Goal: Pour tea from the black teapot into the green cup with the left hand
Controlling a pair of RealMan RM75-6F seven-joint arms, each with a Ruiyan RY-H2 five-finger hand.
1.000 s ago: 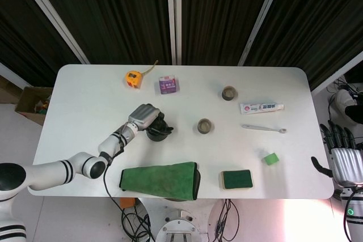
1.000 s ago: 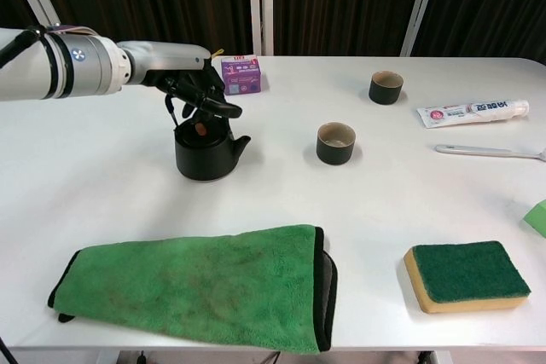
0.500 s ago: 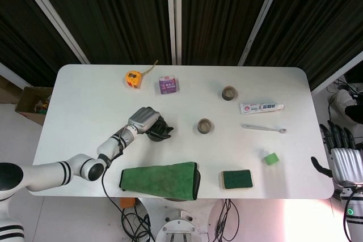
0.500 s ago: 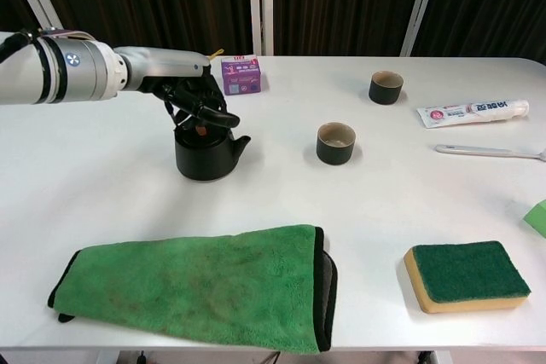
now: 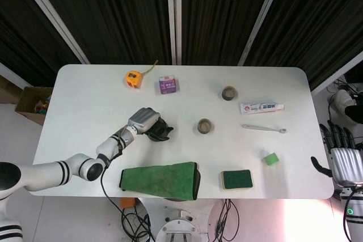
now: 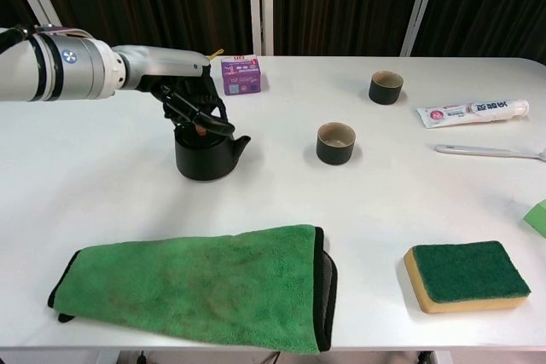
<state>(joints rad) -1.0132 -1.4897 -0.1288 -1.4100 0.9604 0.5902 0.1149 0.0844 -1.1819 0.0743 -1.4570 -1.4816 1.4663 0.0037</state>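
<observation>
Dark curtains hang behind a white counter (image 5: 85,94). From the head view, the left hand (image 5: 146,121) sits over the black teapot (image 5: 159,131), left of the green cup (image 5: 204,126); the right hand (image 5: 345,160) hangs off the counter's right edge, fingers apart, holding nothing. From the chest view, the left hand's (image 6: 183,91) fingers (image 6: 205,118) curl down onto the teapot's (image 6: 205,156) top (a firm grip cannot be told). The cup (image 6: 336,143) stands well right of it, a green cloth (image 6: 196,283) nearer.

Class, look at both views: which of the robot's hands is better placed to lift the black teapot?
Left. The left hand sits on top of the black teapot, while the right hand rests beyond the table's right edge.
</observation>
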